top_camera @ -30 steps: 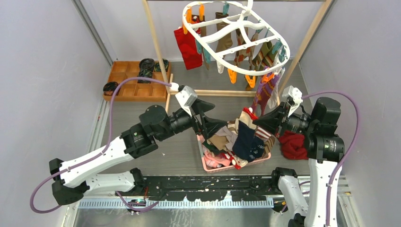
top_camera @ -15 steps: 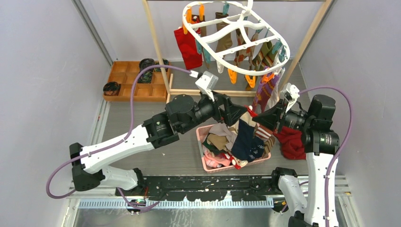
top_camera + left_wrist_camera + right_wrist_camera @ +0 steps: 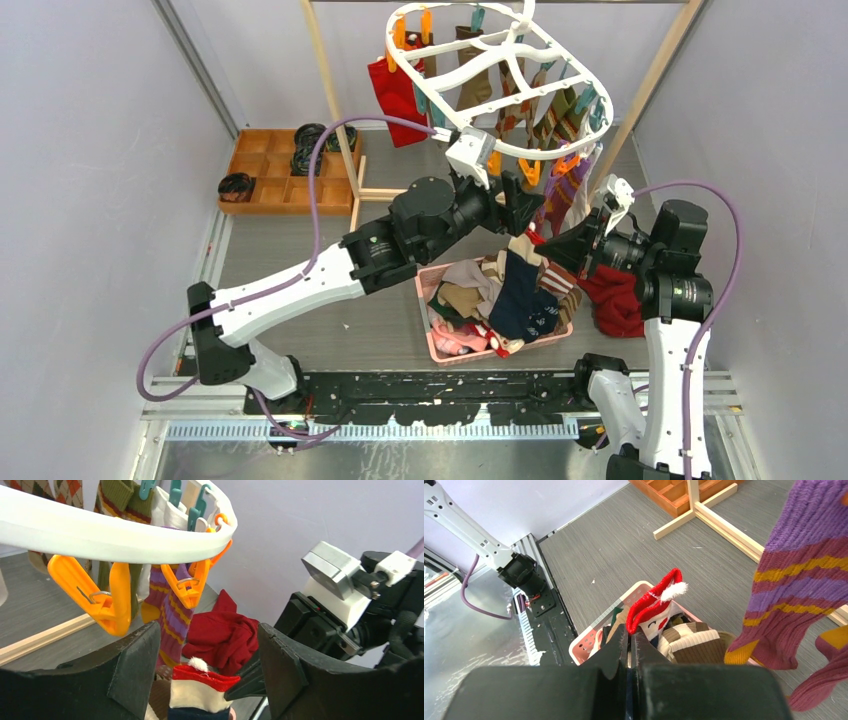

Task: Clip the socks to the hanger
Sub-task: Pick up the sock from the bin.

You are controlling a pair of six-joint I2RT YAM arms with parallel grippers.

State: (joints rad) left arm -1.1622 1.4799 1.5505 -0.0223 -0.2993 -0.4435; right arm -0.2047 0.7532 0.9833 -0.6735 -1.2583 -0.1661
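The white oval hanger [image 3: 425,95] hangs at the back with several socks clipped to it. In the left wrist view its rim [image 3: 100,535] carries two free orange pegs [image 3: 107,600] and a pegged purple striped sock [image 3: 170,620]. My right gripper [image 3: 548,250] is shut on a sock with a red cuff and a white pompom [image 3: 651,605], held upright over the basket. My left gripper [image 3: 520,190] is open just under the hanger's near rim. The red cuff [image 3: 205,677] stands between and below its open jaws [image 3: 207,635], touching neither.
A pink basket [image 3: 425,300] heaped with loose socks [image 3: 500,290] sits between the arms. A large red cloth [image 3: 615,305] lies to its right. A wooden compartment tray [image 3: 270,170] is at the back left. Wooden rack posts [image 3: 330,100] flank the hanger.
My left arm swung up and to the right, from the basket's left edge to just under the hanger's near rim. The right gripper kept the red-cuffed sock and lowered it slightly.
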